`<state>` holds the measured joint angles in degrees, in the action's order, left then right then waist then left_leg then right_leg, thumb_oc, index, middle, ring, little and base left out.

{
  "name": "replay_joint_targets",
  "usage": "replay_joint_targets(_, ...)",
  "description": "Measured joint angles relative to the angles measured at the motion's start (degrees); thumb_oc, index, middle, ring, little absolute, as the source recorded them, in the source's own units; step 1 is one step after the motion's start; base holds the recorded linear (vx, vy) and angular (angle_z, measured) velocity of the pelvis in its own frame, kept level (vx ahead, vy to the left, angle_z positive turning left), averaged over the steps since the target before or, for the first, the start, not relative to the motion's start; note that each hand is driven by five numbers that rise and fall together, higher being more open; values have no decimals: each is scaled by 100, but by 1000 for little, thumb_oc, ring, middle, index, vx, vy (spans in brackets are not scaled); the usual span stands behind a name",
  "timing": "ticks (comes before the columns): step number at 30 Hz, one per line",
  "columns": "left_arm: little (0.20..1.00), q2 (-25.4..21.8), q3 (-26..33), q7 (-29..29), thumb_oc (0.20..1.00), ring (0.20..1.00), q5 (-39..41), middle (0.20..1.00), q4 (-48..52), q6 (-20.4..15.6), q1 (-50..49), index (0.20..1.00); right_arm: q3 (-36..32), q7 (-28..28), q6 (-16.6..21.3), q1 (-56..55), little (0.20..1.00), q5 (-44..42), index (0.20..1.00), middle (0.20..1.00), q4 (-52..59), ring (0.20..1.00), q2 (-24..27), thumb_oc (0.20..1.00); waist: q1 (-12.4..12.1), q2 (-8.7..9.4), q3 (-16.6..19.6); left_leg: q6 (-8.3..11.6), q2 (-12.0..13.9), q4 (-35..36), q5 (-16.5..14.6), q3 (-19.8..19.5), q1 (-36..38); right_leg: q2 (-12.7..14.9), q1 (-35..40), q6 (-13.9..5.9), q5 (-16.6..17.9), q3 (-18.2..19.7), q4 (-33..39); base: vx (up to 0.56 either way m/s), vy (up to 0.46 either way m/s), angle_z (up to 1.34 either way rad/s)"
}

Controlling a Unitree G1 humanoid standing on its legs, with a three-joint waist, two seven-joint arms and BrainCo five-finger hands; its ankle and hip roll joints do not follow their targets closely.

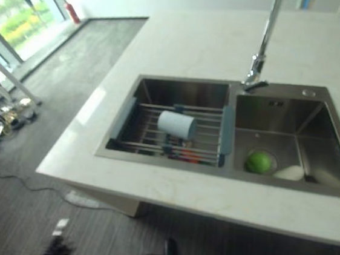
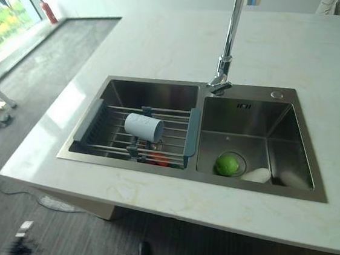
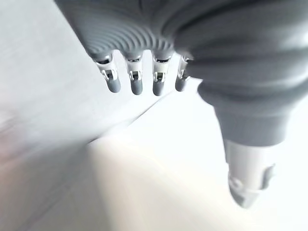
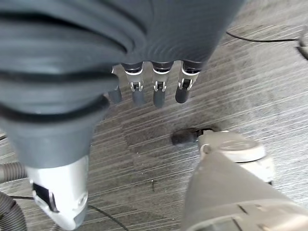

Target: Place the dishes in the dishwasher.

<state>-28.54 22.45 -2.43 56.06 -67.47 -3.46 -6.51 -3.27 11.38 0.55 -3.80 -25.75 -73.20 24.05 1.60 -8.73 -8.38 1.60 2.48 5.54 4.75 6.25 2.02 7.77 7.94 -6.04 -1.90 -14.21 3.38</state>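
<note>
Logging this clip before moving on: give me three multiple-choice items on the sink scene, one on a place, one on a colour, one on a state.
1. Where is the pale blue cup?
A. on the rack in the left basin
B. in the right basin
C. on the countertop

2. What colour is the round item in the right basin?
A. red
B. green
C. yellow

3. How does the cup sit?
A. upright
B. upside down
C. on its side

Answers: 1 A, it rests on the rack's bars; 2 B, bright green beside a white dish; 3 C, it lies along the bars.

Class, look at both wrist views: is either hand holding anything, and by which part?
Nothing is held. The left hand and right hand both hang open.
</note>
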Motion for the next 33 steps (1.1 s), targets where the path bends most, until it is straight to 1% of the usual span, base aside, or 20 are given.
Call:
replay_joint_targets(1,1000,-493,541,463,1000,1000,-154,1000,113,-186,36,1000,79,-7,-4,-35,1000,19,1000,1000,-113,1000,25,1000,-38,-54,65,10,-12,0,8,-72,28,-22,189,-7,74,-78,184,-79,-112,25)
replay_joint_targets(2,1000,-958,946,985,1000,1000,-406,1000,553,-622,30,1000,178,-53,-4,-134,1000,16,1000,1000,-173,1000,-4,1000,-115,-7,54,37,3,-7,26,-135,58,-55,234,-2,77,-175,157,-82,-97,46)
replay_joint_targets(3,1000,-1621,1068,1691,1000,1000,-989,1000,1514,-1424,24,1000,244,-100,-2,-300,1000,-26,1000,1000,-139,1000,-34,1000,-287,-15,135,55,15,-3,40,-259,18,-79,227,31,34,-244,121,-79,-127,43)
replay_joint_targets(4,1000,-2180,945,2298,1000,1000,-1741,1000,2190,-1791,28,1000,246,-127,1,-390,1000,-46,1000,1000,-147,1000,-26,1000,-480,-8,133,106,27,-1,25,-264,-104,-83,108,40,5,-252,21,-57,-107,33)
replay_joint_targets(5,1000,-2530,902,2618,1000,1000,-2121,1000,2674,-2008,63,1000,238,-139,4,-368,1000,-84,1000,1000,-137,1000,-17,1000,-566,-42,150,92,30,-3,25,-260,-148,-80,65,41,2,-266,-20,-26,-101,28)
replay_joint_targets(6,1000,-2832,887,3123,1000,1000,-2762,1000,3351,-2057,241,1000,251,-169,-1,-372,1000,-261,1000,1000,-86,1000,-44,1000,-586,-22,159,71,33,-2,54,-259,-198,-73,52,37,-1,-360,-53,19,-83,28)
replay_joint_targets(7,1000,-3038,847,3367,1000,1000,-3104,1000,3850,-2201,423,1000,250,-182,0,-349,1000,-329,1000,1000,-49,1000,-87,1000,-590,15,172,74,43,-2,66,-242,-198,-67,46,32,-6,-387,-69,44,-66,17)
replay_joint_targets(9,1000,-3251,791,3606,1000,1000,-3765,1000,4847,-2221,941,1000,252,-174,-7,-254,1000,-427,1000,1000,128,1000,-172,1000,-486,155,299,73,39,-2,64,-217,-195,-40,-32,-6,-100,-355,-125,73,-67,-8)
replay_joint_targets(10,1000,-3366,491,3565,1000,1000,-3938,1000,5176,-2225,1259,1000,275,-170,-7,-252,1000,-442,1000,1000,175,1000,-231,1000,-409,220,397,75,48,-8,60,-161,-157,-38,-38,-20,-95,-305,-136,103,-75,-17)
replay_joint_targets(12,1000,-3395,-505,3192,1000,1000,-3947,1000,5853,-1985,2077,1000,278,-127,-27,-257,1000,-444,1000,1000,162,1000,-334,1000,-302,444,475,87,69,-37,75,-38,-73,-41,-27,-7,-97,-191,-147,92,-61,-42)
replay_joint_targets(13,1000,-3395,-1646,2539,1000,1000,-3988,1000,6085,-1817,2516,1000,269,-73,-44,-135,1000,-444,1000,1000,163,1000,-413,1000,95,577,508,66,76,-36,75,117,-31,-42,-35,-5,-23,-40,-79,150,-80,-53)
replay_joint_targets(14,1000,-3364,-1816,2348,1000,1000,-3993,1000,6087,-1735,2540,1000,272,-59,-59,-153,1000,-441,1000,1000,162,1000,-414,1000,233,572,498,70,79,-37,69,167,-39,-46,-29,-2,22,-17,14,156,-77,-48)
replay_joint_targets(15,1000,-3086,-2015,2069,1000,1000,-3998,1000,6120,-1519,2757,1000,272,-48,-115,-257,1000,-445,1000,1000,167,1000,-428,1000,339,574,490,89,98,-41,50,253,-10,-60,-29,-10,44,47,59,168,-64,-17)
replay_joint_targets(16,1000,-2689,-2430,1856,1000,1000,-4001,1000,6258,-1237,3249,1000,254,-16,-150,-364,1000,-442,1000,1000,66,1000,-465,1000,292,585,499,90,115,-38,42,291,31,-73,-21,-14,32,122,36,110,-30,-54)
replay_joint_targets(17,1000,-2661,-3041,1373,1000,1000,-4405,1000,6624,-1010,3473,1000,236,42,-183,-288,1000,-410,1000,1000,9,1000,-480,1000,387,598,439,122,180,-38,10,477,81,-114,-94,-1,74,298,59,137,-35,-67)
replay_joint_targets(19,1000,-2516,-3587,957,1000,1000,-4825,1000,6597,-735,3613,1000,181,85,-226,-259,1000,-396,1000,1000,47,1000,-450,1000,745,525,376,156,239,-36,-20,690,145,-155,-140,-3,102,498,86,104,-25,-71)
replay_joint_targets(21,1000,-2460,-3883,502,1000,1000,-5137,1000,6393,-485,3746,1000,35,97,-264,-313,1000,-351,1000,1000,35,1000,-394,1000,922,391,275,180,282,-2,-47,829,204,-187,-143,-17,166,664,193,68,-4,-52)
replay_joint_targets(26,1000,-2371,-4117,-327,1000,1000,-5545,1000,5379,-83,3958,1000,23,187,-256,-577,1000,-343,1000,1000,56,1000,-218,1000,1079,28,-60,179,312,-3,-71,1029,222,-219,-245,39,294,893,191,84,44,-23)
replay_joint_targets(30,1000,-2389,-4361,-804,1000,1000,-5981,1000,4784,-46,3999,1000,-4,212,-248,-482,1000,-340,1000,1000,79,1000,-94,1000,1108,-44,-266,156,244,-3,-84,1173,215,-142,-345,-23,327,1051,193,29,107,-17)
replay_joint_targets(33,1000,-2390,-4751,-1057,1000,1000,-6000,1000,4591,-70,4016,1000,-19,211,-245,-476,1000,-342,1000,1000,180,1000,189,1000,1175,-287,-449,83,54,-2,-132,1183,209,53,-357,-135,356,1068,192,16,166,-4)
